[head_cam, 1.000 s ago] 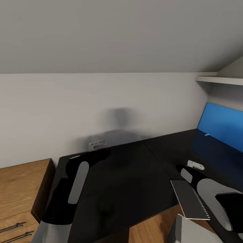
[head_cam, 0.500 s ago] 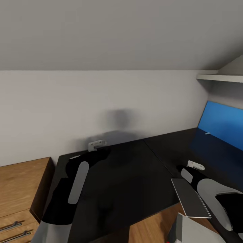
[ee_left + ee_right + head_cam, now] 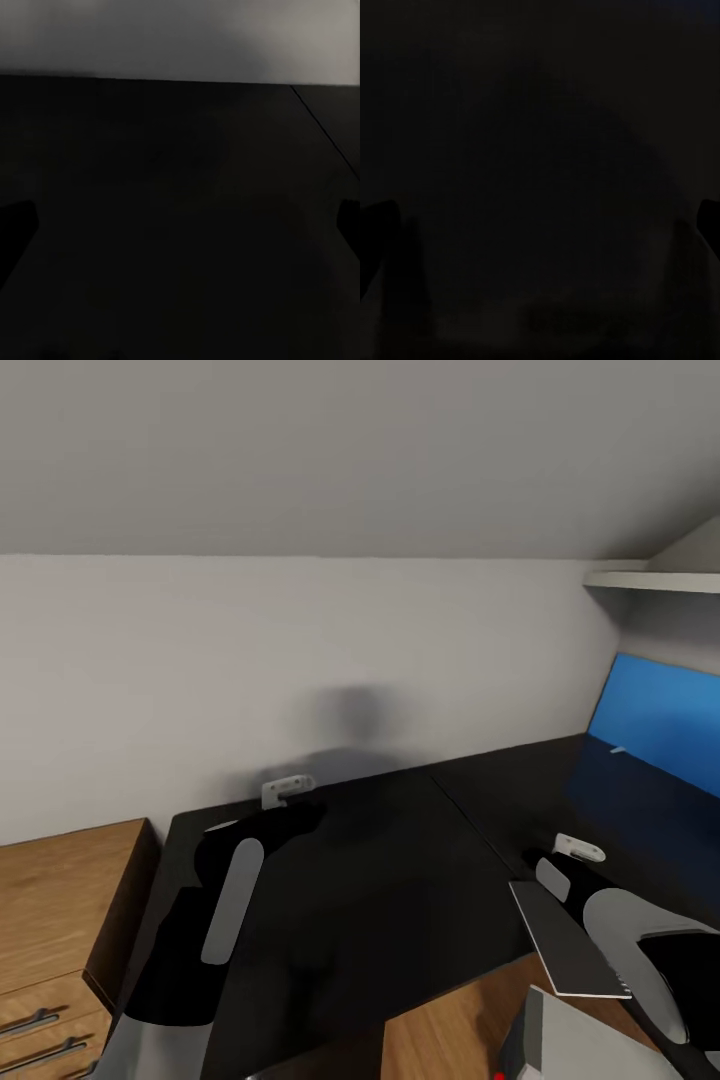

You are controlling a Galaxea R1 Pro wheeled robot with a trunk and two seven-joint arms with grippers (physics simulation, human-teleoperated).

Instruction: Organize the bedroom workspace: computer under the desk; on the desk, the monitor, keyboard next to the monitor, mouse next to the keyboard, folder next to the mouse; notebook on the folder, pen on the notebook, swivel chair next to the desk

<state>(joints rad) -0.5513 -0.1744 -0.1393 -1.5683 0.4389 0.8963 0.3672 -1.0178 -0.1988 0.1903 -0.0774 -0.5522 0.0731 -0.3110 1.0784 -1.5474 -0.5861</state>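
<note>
Left gripper (image 3: pixel 285 792) hovers over the black desk (image 3: pixel 380 880) near the wall; its finger spread cannot be told. Right gripper (image 3: pixel 580 848) likewise unclear, low over the desk's right wing, with the grey spiral-bound notebook (image 3: pixel 568 940) just beside its forearm, overhanging the desk's front edge.

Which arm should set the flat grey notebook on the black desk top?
Right, probably. The flat grey notebook sits tilted just behind the right gripper, over the black desk top's front edge. The left gripper is far off, near the wall.
</note>
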